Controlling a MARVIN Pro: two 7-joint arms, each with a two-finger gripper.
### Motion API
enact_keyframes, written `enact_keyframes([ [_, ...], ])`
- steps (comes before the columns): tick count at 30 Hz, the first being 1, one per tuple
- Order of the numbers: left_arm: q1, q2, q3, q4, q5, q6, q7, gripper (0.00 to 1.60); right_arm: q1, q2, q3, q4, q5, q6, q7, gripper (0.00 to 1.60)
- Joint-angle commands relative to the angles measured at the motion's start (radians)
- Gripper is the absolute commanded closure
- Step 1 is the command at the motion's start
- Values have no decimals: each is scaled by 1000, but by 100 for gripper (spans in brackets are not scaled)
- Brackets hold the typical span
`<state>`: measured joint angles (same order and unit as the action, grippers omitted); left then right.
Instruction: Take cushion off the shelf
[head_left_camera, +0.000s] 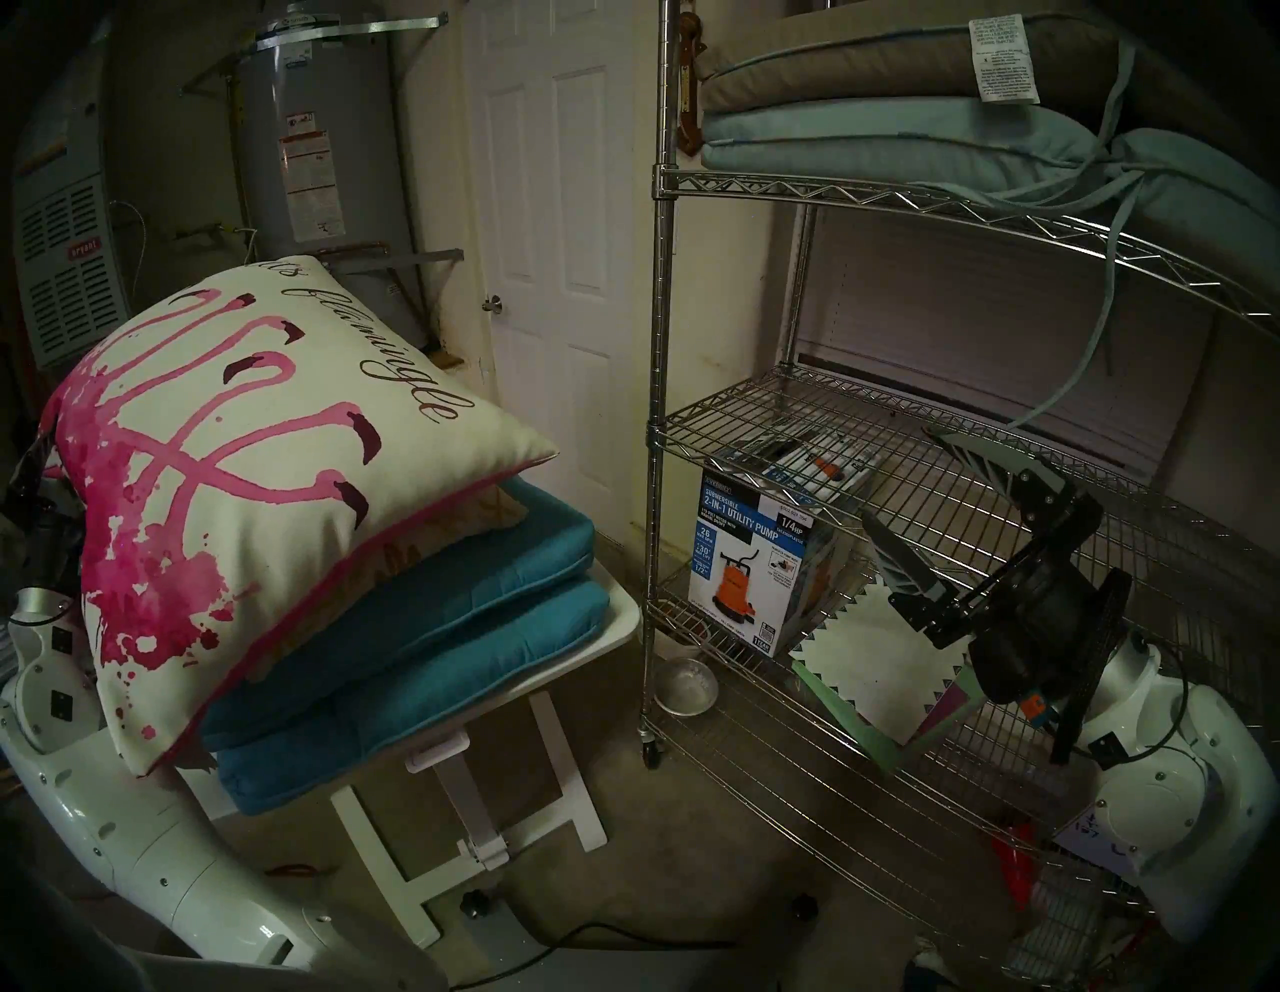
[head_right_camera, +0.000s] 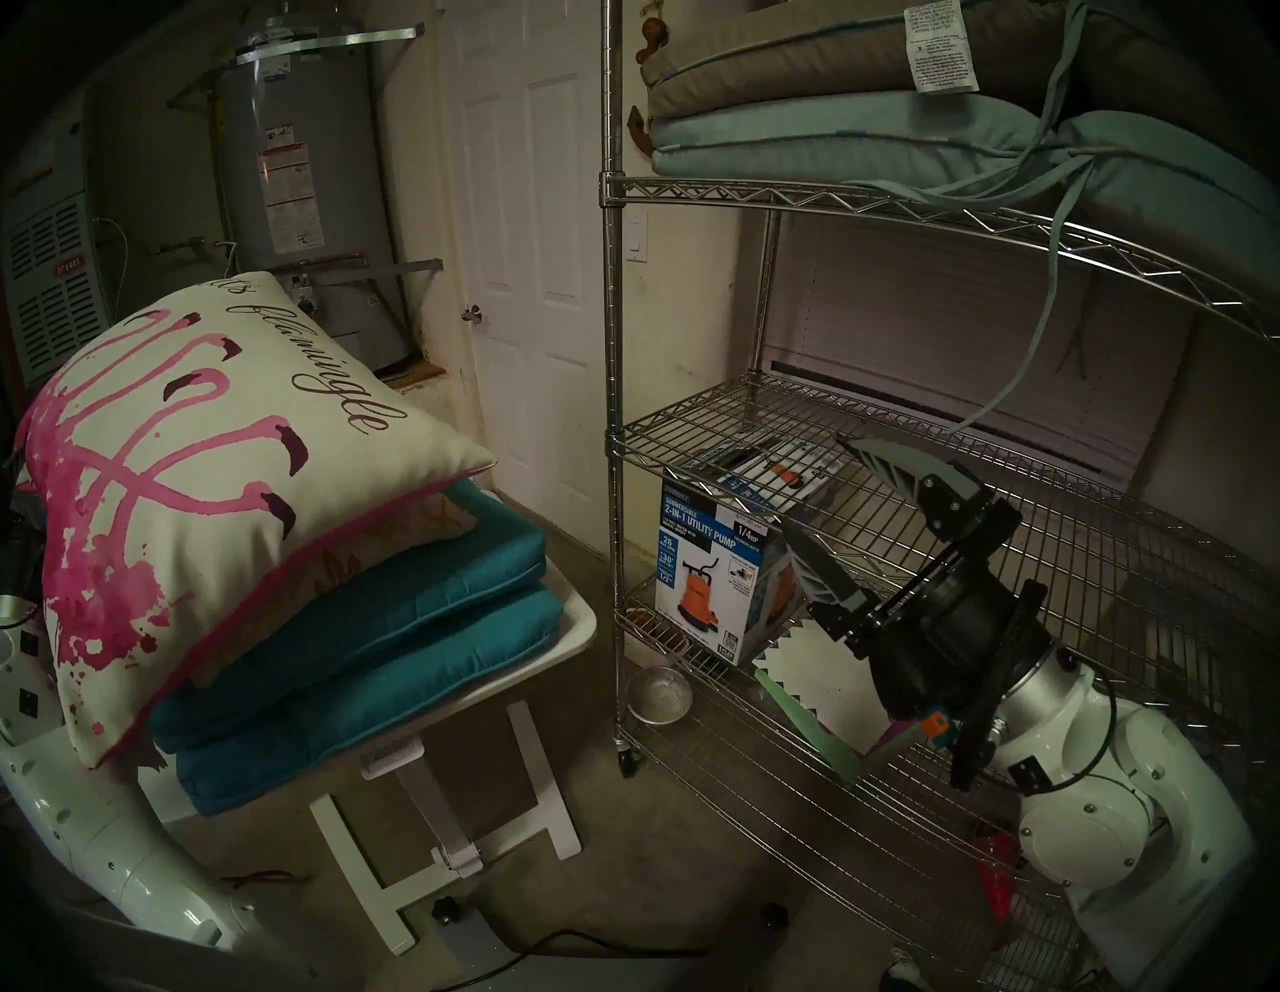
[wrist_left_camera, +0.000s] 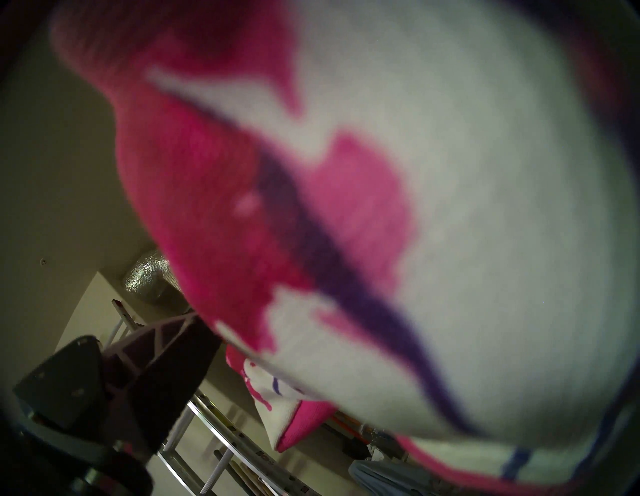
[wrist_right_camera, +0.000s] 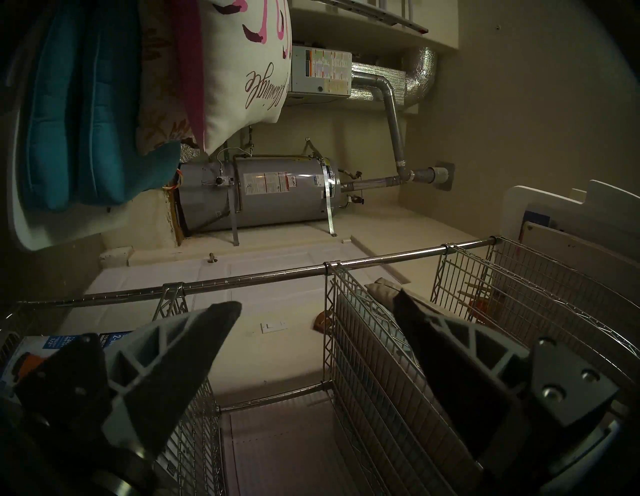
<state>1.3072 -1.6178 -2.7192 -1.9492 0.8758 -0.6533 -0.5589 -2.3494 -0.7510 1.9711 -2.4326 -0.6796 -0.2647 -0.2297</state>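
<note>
The flamingo cushion (head_left_camera: 228, 485) lies atop teal pads on the white folding table (head_left_camera: 609, 623), off the chrome wire shelf (head_left_camera: 866, 429), while the right gripper (head_left_camera: 914, 485) hangs spread and empty and the left gripper (wrist_left_camera: 166, 350), with only one finger showing, reads open beside the cushion.

Arm links: glossy white moulded shells fitted with small recessed screws. Right tool (head_left_camera: 921, 485): two grey ribbed triangular fingers (wrist_right_camera: 194, 343) with black pads on black brackets, black cylindrical wrist housing, orange tag, thin black cable.
</note>
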Motion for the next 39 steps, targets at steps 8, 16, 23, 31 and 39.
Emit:
enact_keyframes([
  [8,-1,5,15,-30,-20,-9,-24,0,3,-9,-5,-11,-5,14,-1,0],
  [16,-5,19,10,-43,-31,-7,-41,0,6,-9,-14,-11,-10,18,-2,0],
  [23,-7,22,11,-48,-40,-7,-57,0,6,-13,-20,-11,-16,23,-4,0],
  [31,-11,23,12,-48,-46,-9,-71,0,3,-18,-21,-11,-22,27,-4,0],
  [39,-23,34,10,-47,-50,-5,-82,0,5,-19,-26,-11,-27,29,-2,0],
])
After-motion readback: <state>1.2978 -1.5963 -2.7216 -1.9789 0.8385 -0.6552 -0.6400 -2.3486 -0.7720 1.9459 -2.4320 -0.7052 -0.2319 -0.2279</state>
